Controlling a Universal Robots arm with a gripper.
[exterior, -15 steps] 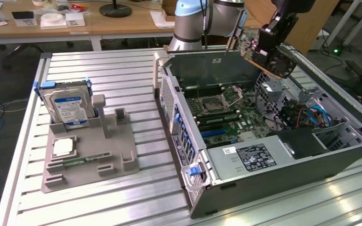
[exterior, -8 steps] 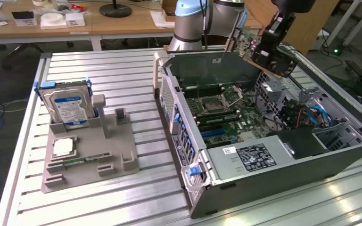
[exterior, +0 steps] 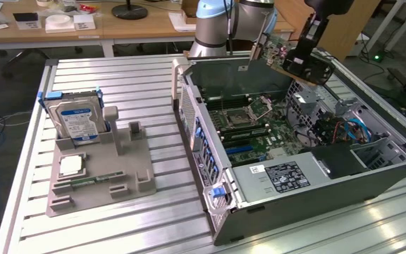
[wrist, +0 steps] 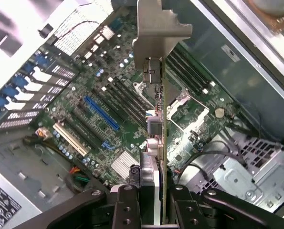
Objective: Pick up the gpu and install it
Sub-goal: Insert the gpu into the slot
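The gpu (exterior: 275, 50) is a thin green-and-dark circuit card with a silver end bracket, hanging tilted in the air over the back of the open computer case (exterior: 221, 198). My gripper (exterior: 296, 62) is shut on the card's edge, at the exterior view's right of it. In the wrist view the gpu (wrist: 163, 138) runs edge-on away from my gripper (wrist: 153, 206), with its silver bracket (wrist: 158, 28) at the far end. The fingers (wrist: 127, 207) press on both faces of the card. Below it lies the motherboard (wrist: 108, 81), well apart from the card.
On the motherboard are a blue slot (wrist: 101, 113) and a white slot (wrist: 70, 139). A grey fixture (exterior: 97, 174) at the exterior view's left holds a blue-labelled hard drive (exterior: 77, 120), a processor chip (exterior: 71, 165) and a green memory stick (exterior: 94, 180). A drive cage (exterior: 330, 100) stands inside the case.
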